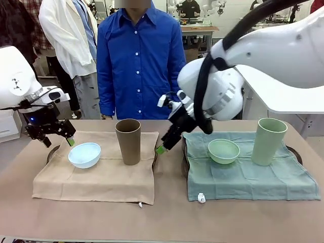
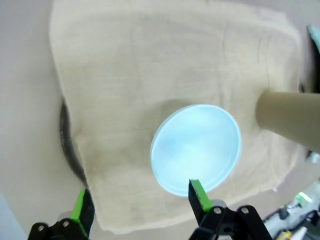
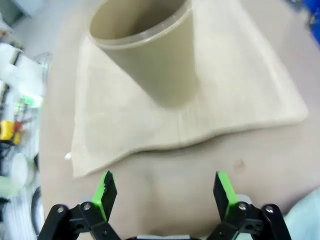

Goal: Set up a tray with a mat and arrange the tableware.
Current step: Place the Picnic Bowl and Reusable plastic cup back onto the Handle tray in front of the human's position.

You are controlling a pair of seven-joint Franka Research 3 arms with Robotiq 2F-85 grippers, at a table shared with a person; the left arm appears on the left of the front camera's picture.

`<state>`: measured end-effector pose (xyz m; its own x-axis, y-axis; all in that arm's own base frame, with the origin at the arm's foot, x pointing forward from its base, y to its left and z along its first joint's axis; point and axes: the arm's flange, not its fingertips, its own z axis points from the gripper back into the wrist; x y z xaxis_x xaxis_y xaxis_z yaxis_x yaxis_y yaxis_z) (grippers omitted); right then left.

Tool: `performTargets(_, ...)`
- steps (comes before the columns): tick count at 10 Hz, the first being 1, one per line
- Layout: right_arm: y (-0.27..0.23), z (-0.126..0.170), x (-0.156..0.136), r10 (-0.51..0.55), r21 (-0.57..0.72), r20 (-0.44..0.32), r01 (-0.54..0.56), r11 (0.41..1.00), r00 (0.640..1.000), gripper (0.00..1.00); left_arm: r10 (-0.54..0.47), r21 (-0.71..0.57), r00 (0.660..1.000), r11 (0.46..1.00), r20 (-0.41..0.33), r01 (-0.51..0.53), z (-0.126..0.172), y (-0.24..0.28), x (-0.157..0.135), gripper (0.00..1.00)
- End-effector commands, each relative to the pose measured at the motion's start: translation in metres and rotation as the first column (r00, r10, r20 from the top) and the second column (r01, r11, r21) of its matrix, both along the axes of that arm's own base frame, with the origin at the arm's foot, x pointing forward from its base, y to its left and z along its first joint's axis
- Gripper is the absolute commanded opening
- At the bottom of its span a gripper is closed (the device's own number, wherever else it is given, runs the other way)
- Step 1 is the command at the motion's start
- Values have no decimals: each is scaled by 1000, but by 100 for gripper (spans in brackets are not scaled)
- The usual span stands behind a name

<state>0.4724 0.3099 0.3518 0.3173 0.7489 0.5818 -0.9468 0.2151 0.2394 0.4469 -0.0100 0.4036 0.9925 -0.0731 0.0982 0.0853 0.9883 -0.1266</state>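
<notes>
Two mats lie side by side on the table. The tan mat (image 1: 96, 177) carries a light blue bowl (image 1: 84, 155) and a tan-brown tumbler (image 1: 128, 142). On the green mat (image 1: 253, 177) stand a pale green bowl (image 1: 224, 151) and a pale green tumbler (image 1: 269, 142). My left gripper (image 1: 59, 137) hangs open just left of and above the blue bowl (image 2: 196, 148), nothing between its fingers; its own view puts the left gripper (image 2: 137, 192) at the bowl's near rim. My right gripper (image 1: 163, 146) is open and empty over the bare strip between the mats, near the tan tumbler (image 3: 150, 55).
A dark tray rim (image 2: 70, 150) peeks out from under the tan mat's edge, and another tray rim (image 1: 296, 154) shows at the green mat's far right. A person in a blue shirt (image 1: 139, 61) stands at the far side. Bare table lies in front of both mats.
</notes>
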Motion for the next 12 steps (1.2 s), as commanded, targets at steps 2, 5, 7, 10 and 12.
performTargets(2,-29,69,-30,-333,-180,-80,315,932,939,100,-74,90,995,994,72,67,48,-7,-27,100)
performTargets(5,-39,132,-67,-594,-348,-130,525,777,794,100,-141,151,986,980,86,127,90,-38,-35,100)
performTargets(7,-33,161,-87,-677,-431,-125,575,696,725,100,-185,159,980,972,68,173,111,-56,-33,100)
performTargets(10,-3,193,-110,-704,-474,-106,586,657,703,100,-197,160,980,967,-12,197,157,-62,-38,100)
performTargets(12,17,205,-118,-724,-545,-77,579,606,685,100,-165,130,981,976,-102,177,183,-61,-47,100)
